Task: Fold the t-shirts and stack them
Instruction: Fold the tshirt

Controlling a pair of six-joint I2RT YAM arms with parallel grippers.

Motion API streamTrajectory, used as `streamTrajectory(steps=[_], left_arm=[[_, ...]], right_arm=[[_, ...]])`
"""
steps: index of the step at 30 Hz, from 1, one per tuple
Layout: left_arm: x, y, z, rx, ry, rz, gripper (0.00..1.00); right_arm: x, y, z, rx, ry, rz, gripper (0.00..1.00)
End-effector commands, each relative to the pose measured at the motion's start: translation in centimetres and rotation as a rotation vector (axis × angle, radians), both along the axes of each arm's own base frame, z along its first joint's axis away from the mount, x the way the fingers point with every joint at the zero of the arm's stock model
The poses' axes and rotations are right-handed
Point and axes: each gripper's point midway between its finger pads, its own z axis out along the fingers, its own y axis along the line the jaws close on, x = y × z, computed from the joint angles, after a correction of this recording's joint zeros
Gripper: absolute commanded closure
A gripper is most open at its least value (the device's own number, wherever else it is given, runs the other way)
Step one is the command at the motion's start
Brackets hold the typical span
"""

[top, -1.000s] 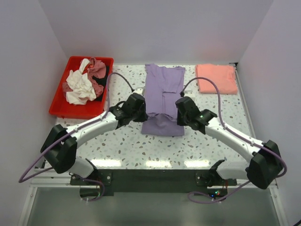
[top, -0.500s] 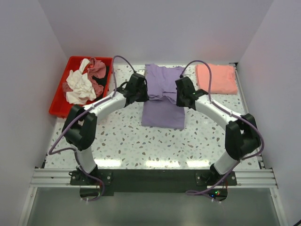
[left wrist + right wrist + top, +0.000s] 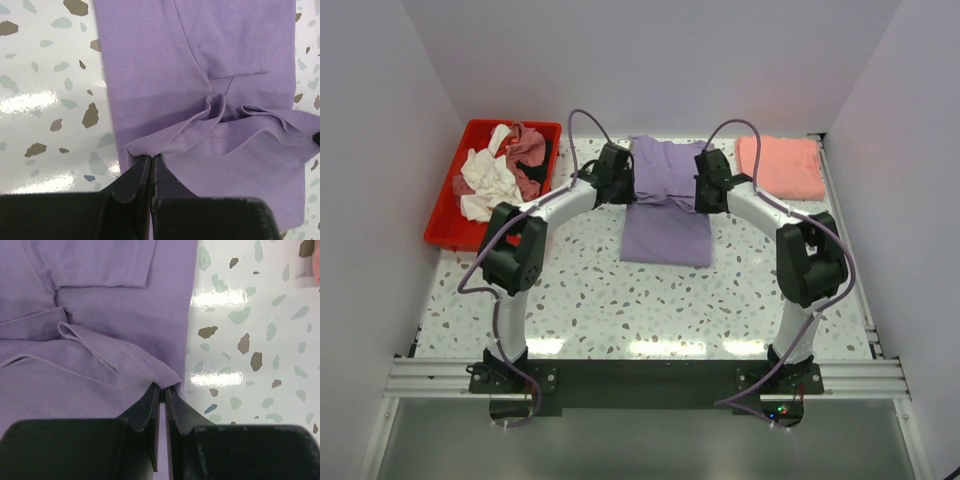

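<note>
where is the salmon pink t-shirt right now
In the top external view, the folded salmon-pink t-shirt lies flat at the far right corner of the table, to the right of the lavender t-shirt and apart from it.

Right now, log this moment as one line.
left claw: shut on lavender-purple cloth t-shirt | right claw: shut on it too | stage: mid-fold

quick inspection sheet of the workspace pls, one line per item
surface: speckled table, glossy, glare near the front edge
job's things: lavender t-shirt partly folded mid-table; salmon-pink t-shirt folded at far right; crumpled shirts heaped in red tray
clutter: nothing seen
grippers: left gripper and right gripper each shut on an edge of the lavender t-shirt
cables: purple cables loop above both arms
surroundings: white walls on three sides
</note>
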Motion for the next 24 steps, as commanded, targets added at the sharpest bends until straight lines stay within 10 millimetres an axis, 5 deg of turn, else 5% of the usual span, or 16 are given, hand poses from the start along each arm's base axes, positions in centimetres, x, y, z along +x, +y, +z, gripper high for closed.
streamTrajectory(steps=[1,12,15,16,19,24], left_arm=[[2.5,0.7,1.5,-0.001,-0.048,0.004,1.00],[4.3,1.4,-0.9,0.020,-0.011,0.022,0.96],[4.7,1.3,-0.6,0.032,-0.020,0.007,0.74],[4.7,1.3,-0.5,0.035,-0.018,0.006,0.68],[4.7,0.9,0.9,0.015,-0.031,-0.015,0.43],[3.7,1.2,4.8,-0.015,-0.088,-0.018,0.07]], right_arm=[[2.4,1.1,1.6,0.047,-0.065,0.034,0.91],[4.3,1.1,-0.9,0.058,-0.040,0.025,0.91],[4.6,0.3,-1.1,0.038,-0.043,-0.006,0.82],[4.7,0.2,-0.9,0.037,-0.043,-0.011,0.64],[5.1,-0.1,0.5,0.024,-0.043,-0.012,0.49],[5.1,-0.1,4.8,0.036,-0.095,0.007,0.24]])
